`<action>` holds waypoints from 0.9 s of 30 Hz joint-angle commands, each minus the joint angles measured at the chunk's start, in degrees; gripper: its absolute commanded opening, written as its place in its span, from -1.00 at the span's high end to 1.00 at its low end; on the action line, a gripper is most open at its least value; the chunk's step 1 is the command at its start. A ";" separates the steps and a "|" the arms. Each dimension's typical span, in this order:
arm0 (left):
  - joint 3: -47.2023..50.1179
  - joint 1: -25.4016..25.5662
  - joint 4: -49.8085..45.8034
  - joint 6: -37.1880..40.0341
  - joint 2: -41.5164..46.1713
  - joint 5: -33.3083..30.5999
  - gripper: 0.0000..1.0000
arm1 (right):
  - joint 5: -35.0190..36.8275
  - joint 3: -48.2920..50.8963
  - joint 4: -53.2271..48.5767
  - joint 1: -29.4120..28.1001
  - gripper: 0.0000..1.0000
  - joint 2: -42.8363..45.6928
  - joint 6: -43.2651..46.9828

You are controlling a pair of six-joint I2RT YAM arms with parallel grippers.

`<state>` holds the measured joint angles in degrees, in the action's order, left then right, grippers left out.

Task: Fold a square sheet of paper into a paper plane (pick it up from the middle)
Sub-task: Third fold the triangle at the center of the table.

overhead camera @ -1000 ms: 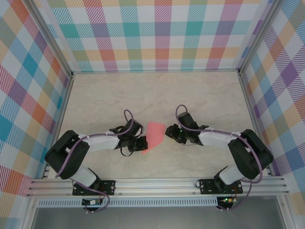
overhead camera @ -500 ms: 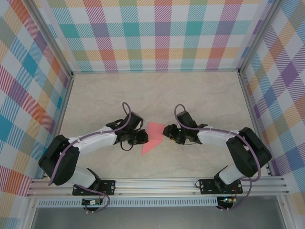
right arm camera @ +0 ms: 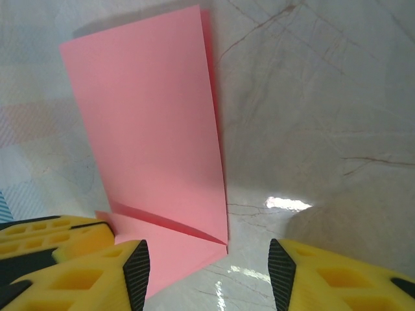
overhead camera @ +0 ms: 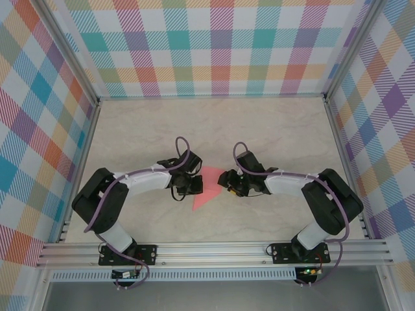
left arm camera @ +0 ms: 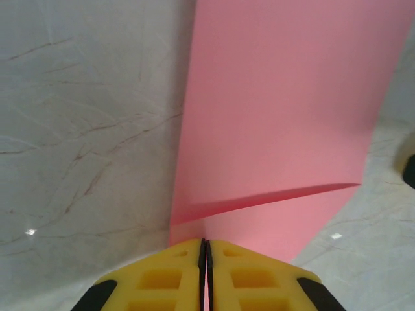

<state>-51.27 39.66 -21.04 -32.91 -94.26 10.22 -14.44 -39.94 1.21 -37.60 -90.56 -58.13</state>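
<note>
Paper plane (overhead camera: 207, 189) sits central on the desk (overhead camera: 279, 129), half-made by my reckoning — creased to a point toward 6 o'clock, not yet slim. Left claw (left arm camera: 205, 256), at its 9 o'clock, is nearly shut, holding nothing; right claw (right arm camera: 206, 272), at 3 o'clock, gapes unladen.

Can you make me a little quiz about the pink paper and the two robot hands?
1. True or false: the right gripper is open.
2. What colour is the folded paper? A blue, B pink, C green.
3. Fill in: the left gripper is nearly shut over the ____.
Key: 1 true; 2 B; 3 paper.
</note>
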 commanded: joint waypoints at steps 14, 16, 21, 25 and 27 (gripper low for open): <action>0.64 -0.39 -2.03 1.94 -2.82 -2.26 0.81 | -3.35 -2.24 5.39 -1.02 0.00 -3.99 -3.37; 1.06 -0.42 -1.83 1.92 -2.69 -2.07 0.81 | -3.99 -2.24 6.64 -1.06 0.01 -4.39 -4.12; 1.66 -0.46 -1.34 1.62 -2.42 -1.61 0.81 | -5.10 -2.86 8.54 -1.07 0.03 -6.22 -5.45; 1.87 -0.42 -1.07 1.87 -2.18 -1.50 0.81 | -5.25 -2.94 9.72 -1.07 0.07 -6.64 -5.99; 1.89 -0.44 -0.86 1.96 -2.16 -1.18 0.81 | -5.08 -3.17 9.77 -1.07 0.09 -6.55 -5.78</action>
<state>-51.13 39.62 -21.04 -31.86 -95.79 9.37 -18.57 -41.50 8.64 -38.33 -96.29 -63.11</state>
